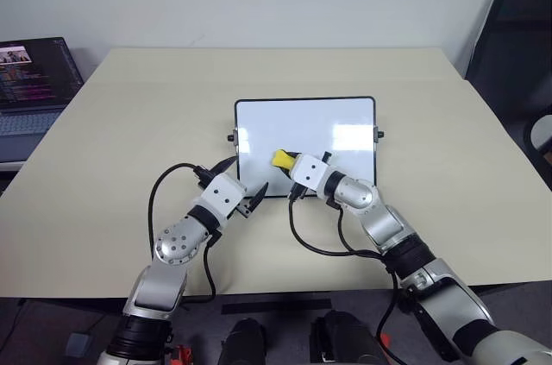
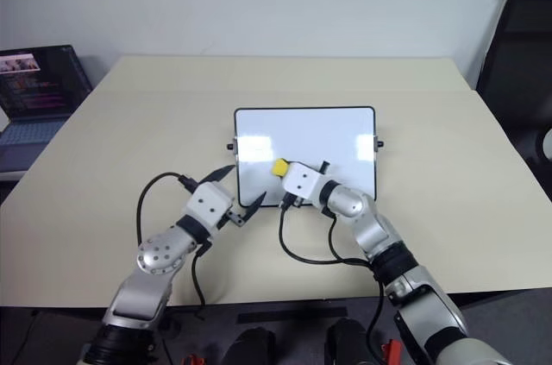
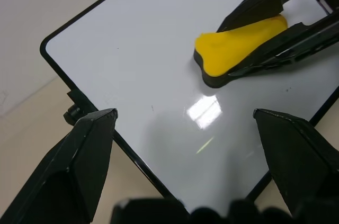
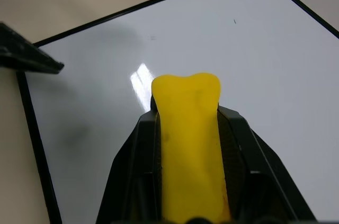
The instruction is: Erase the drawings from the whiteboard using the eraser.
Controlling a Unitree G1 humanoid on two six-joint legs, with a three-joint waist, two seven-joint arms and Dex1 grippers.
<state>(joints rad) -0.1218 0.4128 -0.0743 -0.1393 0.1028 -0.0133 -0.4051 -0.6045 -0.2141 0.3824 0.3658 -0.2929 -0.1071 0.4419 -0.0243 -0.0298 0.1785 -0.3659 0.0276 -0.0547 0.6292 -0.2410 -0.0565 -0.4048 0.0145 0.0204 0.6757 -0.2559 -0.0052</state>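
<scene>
Nearest of all, the left gripper [image 1: 247, 195] is seen at the near left corner of the rectangular glossy white whiteboard with its thin black frame [image 1: 306, 146], which is taken as the landmark throughout. Its two black fingers [image 3: 85, 152] are spread wide apart and nothing is held between them; one is seen at the left edge of the board's frame, the other over the white surface, and whether the board is touched by them cannot be told.

Just beyond, over the near left part of the board, the right gripper [image 1: 285, 160] is closed on the small bright yellow eraser with a black felt underside [image 1: 281, 159]. The block is clamped by its two long sides between the black fingers [image 4: 135, 173], with its rounded yellow end left sticking out past the fingertips. In the left wrist view the black underside is seen lying on or just above the white surface; actual contact cannot be confirmed.

Of the drawings, nothing more than a few tiny dark specks [image 4: 234, 21] can be made out on the white surface; no full scribble can be told. A small black knob [image 1: 379, 135] is fitted at the board's right short side.

The board is laid flat on a broad beige tabletop [image 1: 129, 115]. Well to the board's left, past the table's edge, an open dark-screened laptop [image 1: 34, 80] is placed.
</scene>
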